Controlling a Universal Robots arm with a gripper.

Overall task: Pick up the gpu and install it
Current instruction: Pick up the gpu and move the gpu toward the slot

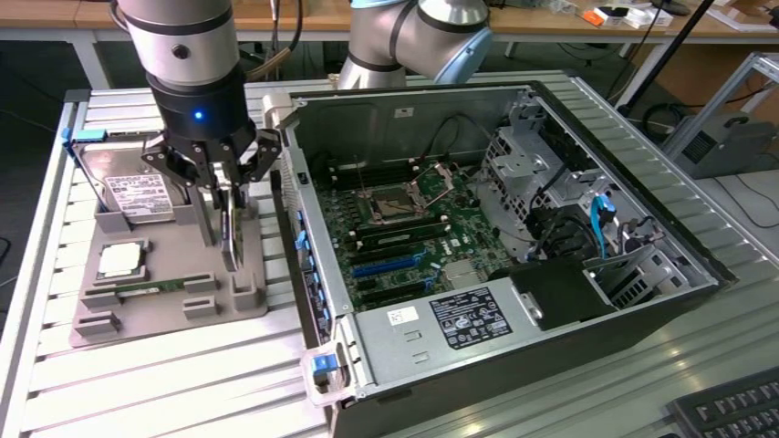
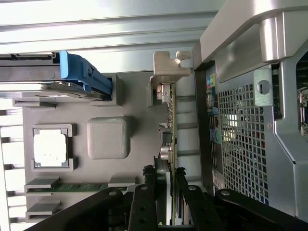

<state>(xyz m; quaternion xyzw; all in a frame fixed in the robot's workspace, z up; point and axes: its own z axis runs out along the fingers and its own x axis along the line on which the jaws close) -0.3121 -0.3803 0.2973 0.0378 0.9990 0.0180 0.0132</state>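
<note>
Between the jaws stands the gpu [image 1: 232, 242], upright on its edge. The jaws are drawn narrow against its two faces near the upper edge, so I judge that they hold it. Whether its lower edge rests in the slot of the grey holder tray [image 1: 164, 319] directly under the jaws, or is just off it, I cannot tell. At the end of the card farthest from the jaws is its silvery metal bracket [image 2: 169, 65]. I judge the card to be light and stiff but fragile. Its flat faces give a good hold, yet the small parts and the contact edge should not be pressed, so the plain board along the top edge, near the middle, is the place to take it. To one side of the jaws, on the same tray, lie a processor chip [image 1: 119, 262], a green memory stick [image 1: 140, 289] and a hard drive [image 1: 137, 193]. On the other side of the jaws, just beside the tray, the open computer case [image 1: 633, 274] lies on the worktop [image 1: 159, 392], with the motherboard [image 1: 402, 246] farther inside.
</note>
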